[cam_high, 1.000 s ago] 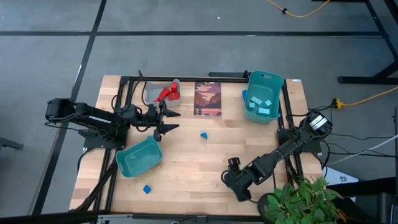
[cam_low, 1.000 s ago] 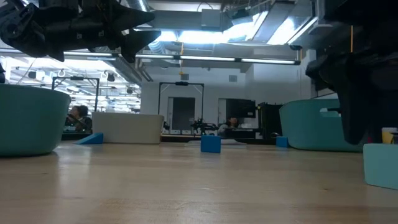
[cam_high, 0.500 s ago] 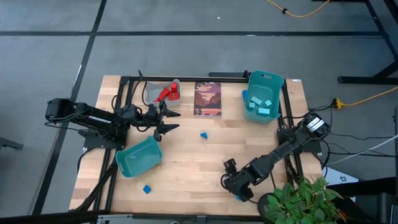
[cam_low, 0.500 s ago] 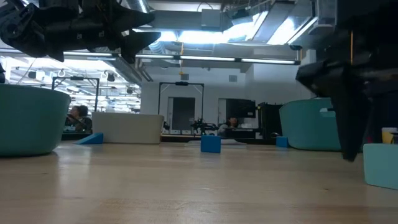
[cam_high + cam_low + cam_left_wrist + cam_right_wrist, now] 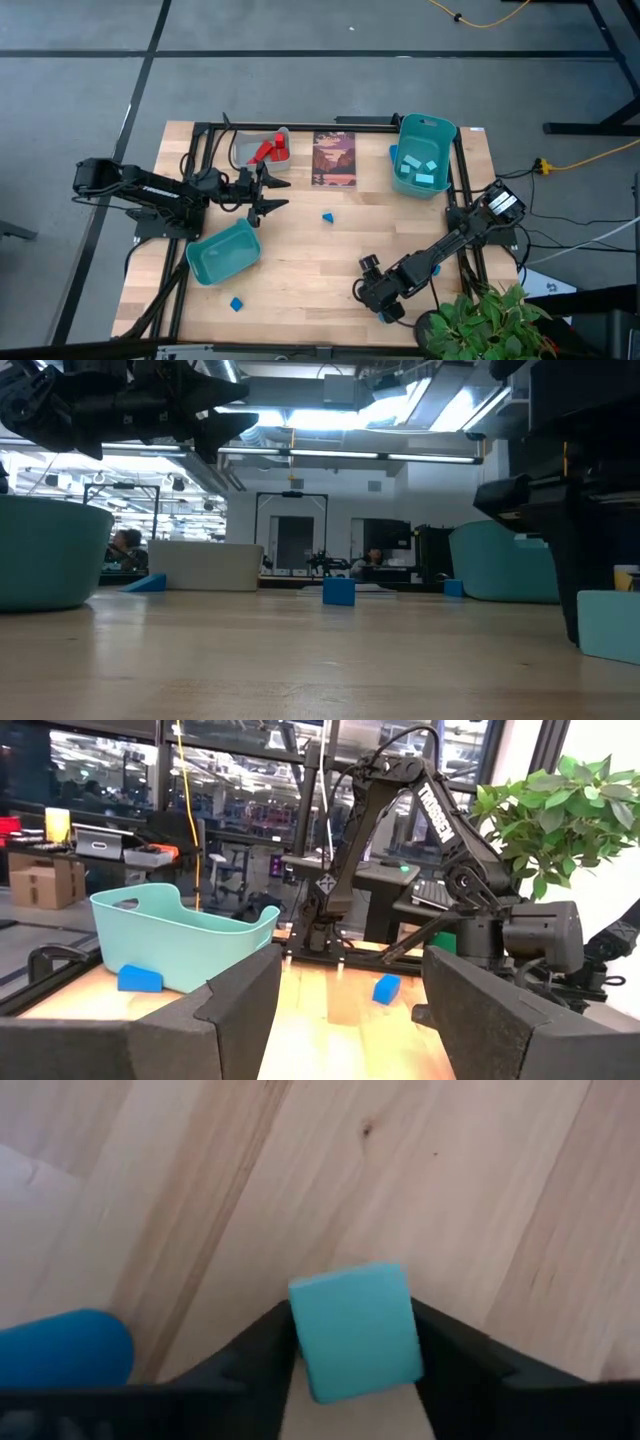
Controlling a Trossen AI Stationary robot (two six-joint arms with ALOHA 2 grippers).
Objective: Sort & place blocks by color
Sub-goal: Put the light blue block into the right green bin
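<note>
A light cyan block [image 5: 355, 1330] lies near the table's near edge, right of the middle, and my right gripper [image 5: 383, 308] is shut on it from above. My left gripper [image 5: 280, 195] hangs open and empty over the left half, between the grey bin [image 5: 243, 150] with red blocks [image 5: 268, 150] and a teal bin [image 5: 222, 252]. One dark blue block [image 5: 327, 215] lies mid-table and another [image 5: 236, 304] at the near left. Light cyan blocks [image 5: 418, 172] lie in the far-right teal bin [image 5: 440, 130]. My right gripper pinches the light cyan block by two opposite sides [image 5: 300, 1340] between its two fingers [image 5: 260, 1360]. The fingers come steeply from above. In the low view the block [image 5: 610, 625] rests with its underside on the table.
A dark picture card [image 5: 334, 158] lies at the far middle. A small blue block [image 5: 393, 152] sits beside the far-right bin. A blue rounded thing [image 5: 60, 1345] lies close to the held block. A green plant [image 5: 480, 320] overhangs the near right corner.
My right gripper has sunk toward the table at the near edge and rolled about its own axis. In the low view one of its fingers now stands down beside the light cyan block.
</note>
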